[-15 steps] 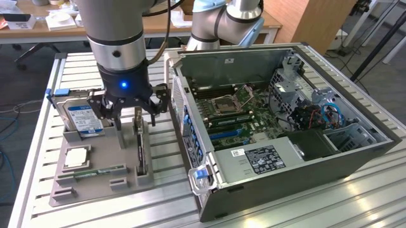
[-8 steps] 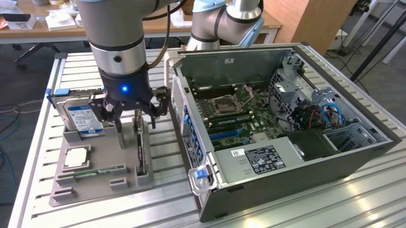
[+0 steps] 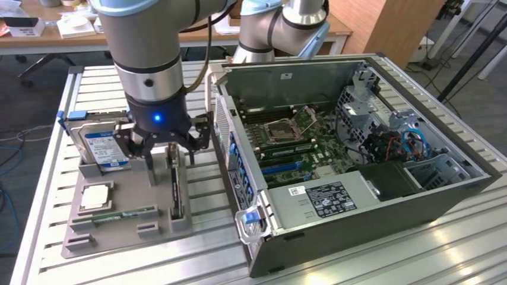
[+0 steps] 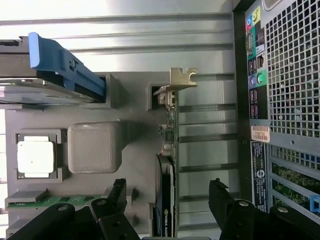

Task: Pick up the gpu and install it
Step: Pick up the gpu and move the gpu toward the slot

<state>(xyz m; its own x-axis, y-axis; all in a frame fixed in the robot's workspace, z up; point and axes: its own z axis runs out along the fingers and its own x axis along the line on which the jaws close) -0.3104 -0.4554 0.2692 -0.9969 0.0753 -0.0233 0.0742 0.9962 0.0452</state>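
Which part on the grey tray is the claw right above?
The gpu: the thin dark card standing on edge, under the open gripper. The hard drive, chip and memory stick sit aside.

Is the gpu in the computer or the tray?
In the tray. The gpu stands on edge in the gray tray's slot, outside the computer, under the open gripper.

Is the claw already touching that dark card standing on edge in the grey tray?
Apart. In the wrist view the gripper has an open finger on either side of the gpu, with a clear gap on each side.
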